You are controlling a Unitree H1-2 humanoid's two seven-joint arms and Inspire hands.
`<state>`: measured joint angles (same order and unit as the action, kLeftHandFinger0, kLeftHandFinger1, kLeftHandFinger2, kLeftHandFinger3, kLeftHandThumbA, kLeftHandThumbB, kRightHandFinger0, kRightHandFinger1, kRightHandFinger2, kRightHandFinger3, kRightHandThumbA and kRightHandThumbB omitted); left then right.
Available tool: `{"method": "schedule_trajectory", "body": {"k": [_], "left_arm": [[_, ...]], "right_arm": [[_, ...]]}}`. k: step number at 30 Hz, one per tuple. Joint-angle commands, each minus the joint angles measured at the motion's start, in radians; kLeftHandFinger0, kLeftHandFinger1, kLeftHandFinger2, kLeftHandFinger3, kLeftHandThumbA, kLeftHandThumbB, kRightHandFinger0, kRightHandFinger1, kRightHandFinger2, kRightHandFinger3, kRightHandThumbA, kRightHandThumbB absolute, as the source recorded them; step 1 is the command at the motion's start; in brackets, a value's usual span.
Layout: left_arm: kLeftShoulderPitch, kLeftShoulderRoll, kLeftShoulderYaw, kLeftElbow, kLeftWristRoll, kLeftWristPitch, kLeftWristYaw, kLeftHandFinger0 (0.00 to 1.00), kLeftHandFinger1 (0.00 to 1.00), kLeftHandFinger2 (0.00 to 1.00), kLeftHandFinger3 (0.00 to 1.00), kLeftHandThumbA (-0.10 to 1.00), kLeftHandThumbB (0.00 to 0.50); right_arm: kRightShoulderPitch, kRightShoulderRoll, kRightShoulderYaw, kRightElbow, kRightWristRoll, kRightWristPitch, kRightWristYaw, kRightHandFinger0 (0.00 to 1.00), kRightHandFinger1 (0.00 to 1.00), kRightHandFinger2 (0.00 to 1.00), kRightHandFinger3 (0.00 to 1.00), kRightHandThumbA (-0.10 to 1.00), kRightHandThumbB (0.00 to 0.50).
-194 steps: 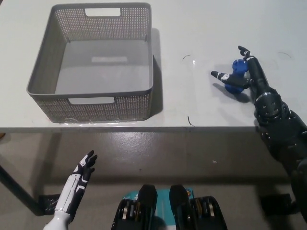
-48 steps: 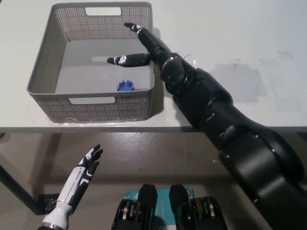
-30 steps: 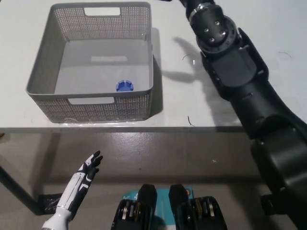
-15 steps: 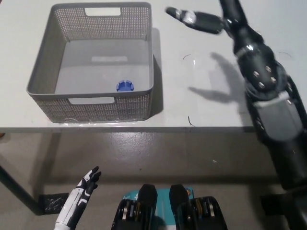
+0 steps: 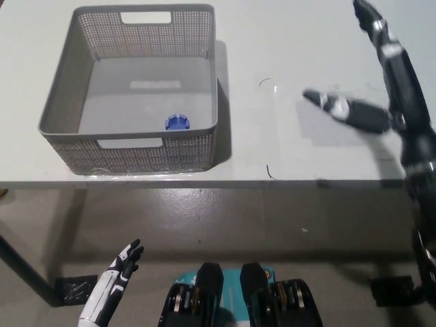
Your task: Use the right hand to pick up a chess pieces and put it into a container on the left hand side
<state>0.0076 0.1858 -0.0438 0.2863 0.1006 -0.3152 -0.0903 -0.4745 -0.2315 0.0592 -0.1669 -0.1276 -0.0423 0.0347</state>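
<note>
From the head view we see the blue chess piece (image 5: 177, 122) lying inside the grey perforated basket (image 5: 61, 102), on its floor close against the near wall and a little right of that wall's handle slot. Only its notched, crown-like part shows above the rim, so we cannot tell which way its long axis runs or whether it stands upright or lies on its side. Apart from that piece, the basket floor shows only a pale rectangular mark near its middle. The basket sits on the white surface (image 5: 286, 54), toward the surface's left part, with its near wall close to the surface's front edge. Our black right hand (image 5: 381, 82) is over the surface well to the right of the basket, holding nothing; its fingers are spread wide, one reaching up and away from the basket toward the far edge of the surface, another pointing back toward the basket. The chess piece is well apart from this hand, with the basket's right wall and a bare stretch of surface between them. Our white left hand (image 5: 112, 286) rests below the front edge of the surface, nearer us than the basket's left corner, over the floor, fingers loosely apart and gripping nothing.
</note>
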Motion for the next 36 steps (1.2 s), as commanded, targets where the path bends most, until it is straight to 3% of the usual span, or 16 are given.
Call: {"method": "schedule_trajectory", "body": {"k": [1, 2, 7, 9, 14, 17, 20, 27, 29, 33, 34, 36], "left_arm": [[0.023, -0.012, 0.028, -0.022, 0.002, -0.089, 0.051, 1.0, 1.0, 1.0, 1.0, 1.0, 0.276], [0.026, -0.01, 0.028, -0.026, 0.0, -0.083, 0.047, 1.0, 1.0, 1.0, 1.0, 1.0, 0.283], [0.026, -0.01, 0.032, -0.025, 0.0, -0.087, 0.045, 1.0, 1.0, 1.0, 1.0, 1.0, 0.278], [0.029, -0.015, 0.032, -0.024, -0.002, -0.089, 0.048, 1.0, 1.0, 1.0, 1.0, 1.0, 0.28], [0.028, -0.01, 0.039, -0.019, -0.012, -0.095, 0.046, 1.0, 1.0, 1.0, 1.0, 1.0, 0.289], [0.03, -0.013, 0.042, -0.02, -0.015, -0.091, 0.046, 1.0, 1.0, 1.0, 1.0, 1.0, 0.293], [0.023, -0.016, 0.046, -0.011, -0.008, -0.093, 0.05, 1.0, 1.0, 1.0, 1.0, 1.0, 0.297], [0.027, -0.015, 0.051, -0.008, -0.016, -0.098, 0.043, 1.0, 1.0, 1.0, 1.0, 1.0, 0.283], [0.036, -0.015, 0.053, -0.004, -0.019, -0.099, 0.04, 1.0, 1.0, 1.0, 1.0, 1.0, 0.297], [0.03, -0.013, 0.054, 0.005, -0.007, -0.107, 0.046, 1.0, 1.0, 1.0, 1.0, 1.0, 0.284], [0.039, -0.016, 0.056, -0.001, -0.01, -0.102, 0.047, 1.0, 1.0, 1.0, 1.0, 1.0, 0.281], [0.036, -0.016, 0.055, 0.001, -0.007, -0.103, 0.049, 1.0, 1.0, 1.0, 1.0, 1.0, 0.29]], "right_arm": [[0.184, -0.02, -0.012, -0.327, 0.121, -0.02, 0.049, 1.0, 1.0, 1.0, 1.0, 1.0, 0.258], [0.221, -0.011, -0.003, -0.298, 0.12, -0.045, 0.049, 1.0, 1.0, 1.0, 1.0, 1.0, 0.235], [0.331, 0.036, 0.007, -0.156, 0.093, -0.103, 0.03, 1.0, 1.0, 1.0, 1.0, 1.0, 0.266], [0.369, 0.051, 0.011, -0.079, 0.079, -0.16, 0.02, 1.0, 1.0, 1.0, 1.0, 1.0, 0.245], [0.44, 0.067, 0.025, 0.028, 0.094, -0.239, 0.04, 1.0, 1.0, 1.0, 1.0, 0.96, 0.273], [0.467, 0.076, 0.03, 0.079, 0.11, -0.271, 0.046, 1.0, 1.0, 1.0, 1.0, 0.94, 0.256], [0.498, 0.092, 0.034, 0.157, 0.139, -0.287, 0.054, 1.0, 1.0, 1.0, 1.0, 0.93, 0.211], [0.516, 0.12, 0.031, 0.234, 0.131, -0.309, 0.053, 1.0, 1.0, 1.0, 1.0, 0.97, 0.178], [0.538, 0.138, 0.035, 0.299, 0.156, -0.309, 0.066, 1.0, 1.0, 1.0, 1.0, 0.94, 0.105], [0.529, 0.138, 0.031, 0.33, 0.162, -0.318, 0.078, 1.0, 1.0, 1.0, 1.0, 0.94, 0.112], [0.541, 0.144, 0.03, 0.327, 0.211, -0.291, 0.104, 1.0, 1.0, 1.0, 1.0, 0.93, 0.146], [0.544, 0.144, 0.029, 0.318, 0.201, -0.283, 0.099, 1.0, 1.0, 1.0, 1.0, 0.94, 0.138]]}}
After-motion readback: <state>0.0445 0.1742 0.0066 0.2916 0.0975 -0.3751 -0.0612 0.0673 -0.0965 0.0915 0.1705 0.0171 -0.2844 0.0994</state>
